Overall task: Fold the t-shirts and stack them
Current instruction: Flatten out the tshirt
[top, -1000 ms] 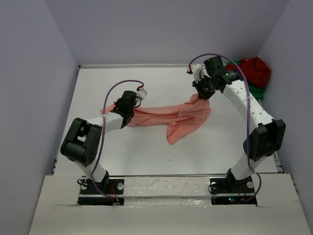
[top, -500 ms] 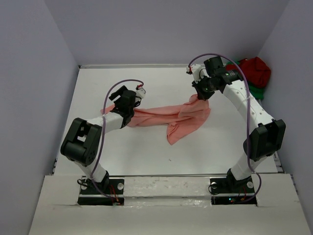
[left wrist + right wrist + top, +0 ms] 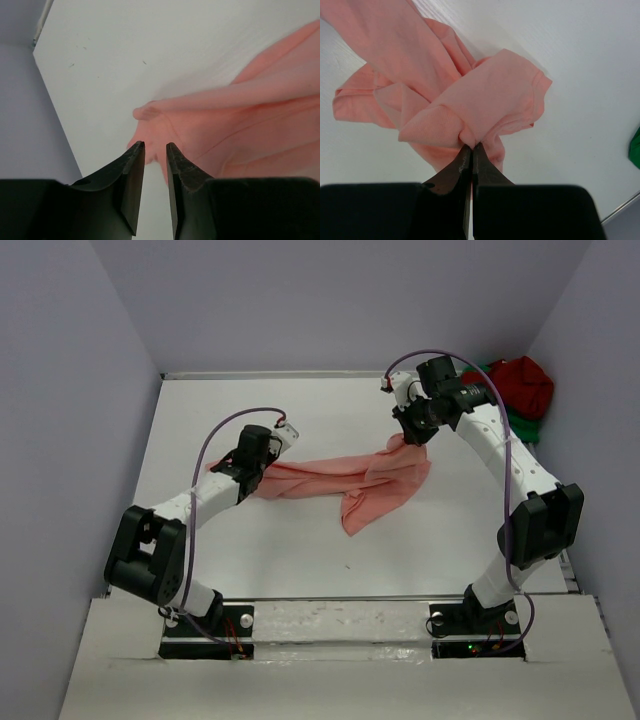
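- Two of the three shirts are hard to read: the dark red shirt (image 3: 522, 383) sits bunched on top of the green shirt (image 3: 526, 427) in the far right corner of the table (image 3: 300, 550), partly behind my right arm. Only scraps of green show around the red.
- From my right wrist, the green one is no more than a sliver cut off at the picture's right edge (image 3: 635, 147).
- From above, my left gripper (image 3: 238, 468) covers much of the left end of the salmon-pink shirt (image 3: 335, 478), so I cannot tell the shape of that end there.
- That shirt lies crumpled in a long band across the middle of the table, between my two arms and well apart from the heap in the corner.
- My right gripper (image 3: 471, 148) has its jaws pressed together on a pinched fold of the pink cloth (image 3: 470, 95), which fans out beyond the tips.
- My left gripper (image 3: 155, 146) has its jaws narrowly apart, with the shirt's left end (image 3: 235, 125) just beyond and beneath the tips. I see no cloth nipped between them.
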You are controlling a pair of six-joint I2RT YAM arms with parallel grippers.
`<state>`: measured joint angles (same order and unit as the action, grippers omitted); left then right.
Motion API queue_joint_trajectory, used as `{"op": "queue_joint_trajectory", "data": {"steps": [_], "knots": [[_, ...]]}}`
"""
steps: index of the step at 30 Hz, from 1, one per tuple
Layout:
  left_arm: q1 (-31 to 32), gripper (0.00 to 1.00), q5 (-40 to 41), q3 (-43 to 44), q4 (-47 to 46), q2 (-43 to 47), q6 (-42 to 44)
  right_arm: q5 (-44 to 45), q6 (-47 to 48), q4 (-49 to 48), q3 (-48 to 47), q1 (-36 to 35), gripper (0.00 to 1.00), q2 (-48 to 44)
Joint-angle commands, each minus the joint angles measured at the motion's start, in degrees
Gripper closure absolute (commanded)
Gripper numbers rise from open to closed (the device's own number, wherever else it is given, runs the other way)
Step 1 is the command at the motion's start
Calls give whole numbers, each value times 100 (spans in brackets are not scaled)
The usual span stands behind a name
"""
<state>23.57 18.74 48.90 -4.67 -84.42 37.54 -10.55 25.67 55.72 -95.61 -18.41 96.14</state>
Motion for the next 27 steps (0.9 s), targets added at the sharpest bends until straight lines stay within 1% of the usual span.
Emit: {"op": "queue_joint_trajectory", "data": {"steps": [1,5,7,9,16,18,22,27], "knots": [[-63,64,-590,-47,458,295,-177,-35,-27,-97,-45,31,100,-104],[-169,64,-854,-4,695,-4,-150,-26,-36,-79,-28,31,100,-113],[-212,68,-977,75,747,-109,-133,0,-36,-79,-10,31,100,-130],[-239,74,-1056,189,853,-293,-168,26,-36,-79,-1,31,100,-139],[-362,76,-1057,242,757,-637,-71,140,-18,-71,25,31,100,-139],[-406,76,-1127,295,862,-716,-71,158,-10,-62,-1,31,100,-113],[-415,80,-1136,278,915,-672,-54,114,-9,-44,-1,31,100,-69],[-424,79,-1048,242,967,-514,-98,88,-9,-18,-19,31,100,-16]]}}
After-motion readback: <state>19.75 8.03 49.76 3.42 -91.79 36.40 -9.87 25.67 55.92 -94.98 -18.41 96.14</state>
